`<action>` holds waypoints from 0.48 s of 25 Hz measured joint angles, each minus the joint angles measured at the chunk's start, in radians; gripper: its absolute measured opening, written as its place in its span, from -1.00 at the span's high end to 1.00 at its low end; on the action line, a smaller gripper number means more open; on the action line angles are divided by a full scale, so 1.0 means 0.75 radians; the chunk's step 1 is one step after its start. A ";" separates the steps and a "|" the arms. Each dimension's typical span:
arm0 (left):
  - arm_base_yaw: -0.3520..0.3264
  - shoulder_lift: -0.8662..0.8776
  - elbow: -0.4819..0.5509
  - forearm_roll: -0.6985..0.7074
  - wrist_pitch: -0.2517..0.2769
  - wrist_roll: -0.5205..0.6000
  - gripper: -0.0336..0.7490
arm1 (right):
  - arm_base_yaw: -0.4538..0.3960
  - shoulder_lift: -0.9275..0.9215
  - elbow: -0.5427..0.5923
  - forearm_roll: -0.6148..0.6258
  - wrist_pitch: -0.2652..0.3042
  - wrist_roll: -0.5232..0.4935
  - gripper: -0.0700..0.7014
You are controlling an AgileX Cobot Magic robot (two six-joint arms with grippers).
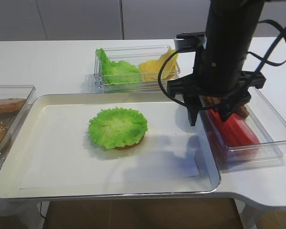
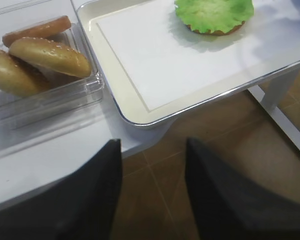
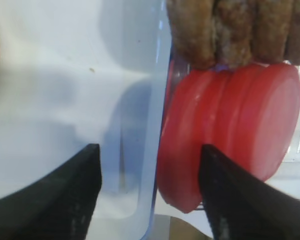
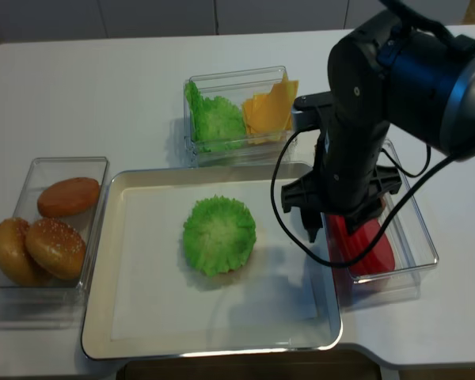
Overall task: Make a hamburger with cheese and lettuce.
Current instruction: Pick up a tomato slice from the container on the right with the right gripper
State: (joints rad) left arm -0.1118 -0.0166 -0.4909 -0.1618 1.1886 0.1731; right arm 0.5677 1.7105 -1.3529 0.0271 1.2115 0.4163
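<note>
The hamburger (image 1: 128, 145) sits mid-tray: a tan bun base under the round, ruffled lettuce (image 1: 117, 126), also seen in the left wrist view (image 2: 213, 14). The cheese (image 1: 157, 67) leans in the back clear box. My right gripper (image 3: 149, 147) hangs open and points down over the right box's left wall. One finger is over the tray side and the other is among upright red slices (image 3: 230, 130). It holds nothing. My left gripper (image 2: 152, 142) is open and empty beyond the table's front edge, over the floor. It is outside both high views.
A bunched pile of green leaves (image 1: 115, 71) shares the cheese box. Brown patties (image 3: 230, 30) lie behind the red slices in the right box (image 1: 271, 119). A clear box of buns (image 2: 40, 50) stands left of the metal-rimmed tray (image 1: 52, 98).
</note>
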 joint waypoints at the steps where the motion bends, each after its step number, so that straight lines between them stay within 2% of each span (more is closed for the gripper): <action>1: 0.000 0.000 0.000 0.000 0.000 0.000 0.11 | 0.000 0.003 0.000 0.001 0.003 0.000 -0.43; 12: 0.000 0.000 0.000 0.000 0.000 0.000 0.16 | 0.000 0.005 0.000 0.016 0.003 0.000 -0.43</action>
State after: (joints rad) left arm -0.1118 -0.0166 -0.4909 -0.1618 1.1886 0.1731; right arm 0.5677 1.7144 -1.3529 0.0392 1.2134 0.4163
